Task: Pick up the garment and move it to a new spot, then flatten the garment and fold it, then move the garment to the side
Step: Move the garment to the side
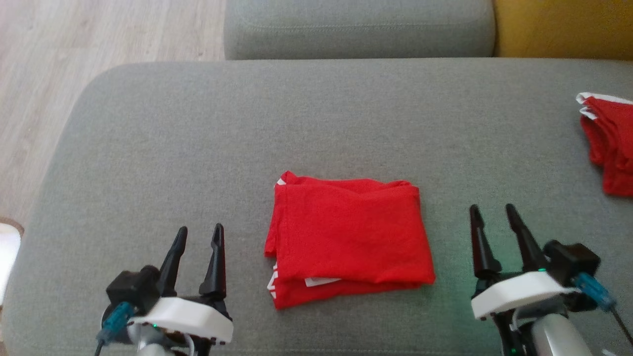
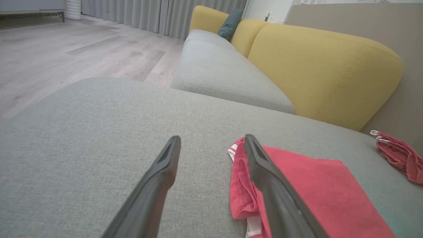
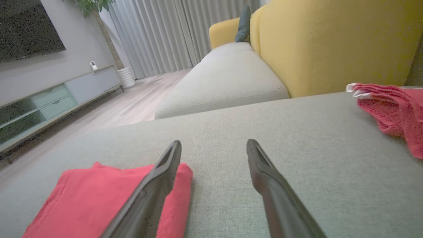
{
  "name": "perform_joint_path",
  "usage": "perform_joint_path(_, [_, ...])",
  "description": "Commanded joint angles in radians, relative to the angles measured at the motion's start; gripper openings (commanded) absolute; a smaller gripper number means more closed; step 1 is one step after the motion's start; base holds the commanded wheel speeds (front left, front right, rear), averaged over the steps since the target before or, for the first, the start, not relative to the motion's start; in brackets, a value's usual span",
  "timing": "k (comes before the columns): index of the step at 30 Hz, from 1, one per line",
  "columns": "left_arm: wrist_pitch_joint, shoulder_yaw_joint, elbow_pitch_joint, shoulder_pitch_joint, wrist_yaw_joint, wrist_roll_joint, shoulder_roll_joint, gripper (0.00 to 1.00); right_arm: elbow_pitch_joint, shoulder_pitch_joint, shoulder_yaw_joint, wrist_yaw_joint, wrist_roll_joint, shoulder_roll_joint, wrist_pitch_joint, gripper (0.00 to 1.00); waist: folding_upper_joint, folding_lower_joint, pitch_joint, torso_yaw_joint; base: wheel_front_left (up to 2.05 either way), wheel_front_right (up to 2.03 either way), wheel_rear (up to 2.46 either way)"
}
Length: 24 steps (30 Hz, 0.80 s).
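left pincer (image 1: 200,227) + right pincer (image 1: 491,207) wide, empty | folded red shirt (image 1: 348,240) between them | soft, light, floppy; I'd pinch all layers at the side nearest each pincer

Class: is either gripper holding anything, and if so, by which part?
Nothing is held. The left gripper and right gripper are open, either side of the folded red garment.

Red garment (image 1: 348,237) sits folded in a rough rectangle near the front edge of the grey cushion (image 1: 316,123), about mid-width. Left gripper (image 1: 201,227) and right gripper (image 1: 492,207) flank it, fingers spread, holding nothing. Another red bundle (image 1: 610,143) lies at the cushion's right edge.
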Motion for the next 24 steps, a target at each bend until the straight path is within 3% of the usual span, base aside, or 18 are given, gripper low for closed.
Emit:
perform_joint_path(1, [-0.012,0.045,-0.031,-0.04,-0.006,0.011,-0.002,1.0,-0.03,-0.054,0.035,0.007,-0.003,-0.002,0.037,1.0,0.0,0.0,0.013,0.006,0.0,0.0,0.0])
perform_joint_path(9, [-0.012,0.049,-0.034,-0.061,-0.016,0.019,-0.019,1.0,-0.026,-0.109,0.081,0.007,0.058,-0.002,0.251,1.0,0.0,0.0,0.068,0.039,0.0,0.0,0.0])
perform_joint_path(15, [-0.012,0.058,-0.033,-0.081,-0.024,0.019,-0.034,1.0,-0.016,-0.136,0.079,0.007,0.031,-0.014,0.389,1.0,0.0,0.0,0.114,0.079,0.0,0.0,0.0])
perform_joint_path(24, [-0.012,0.073,-0.029,-0.098,-0.033,0.021,-0.045,1.0,0.039,-0.158,0.085,0.007,0.082,-0.036,0.526,1.0,0.0,0.0,0.146,0.116,0.0,0.0,0.0])
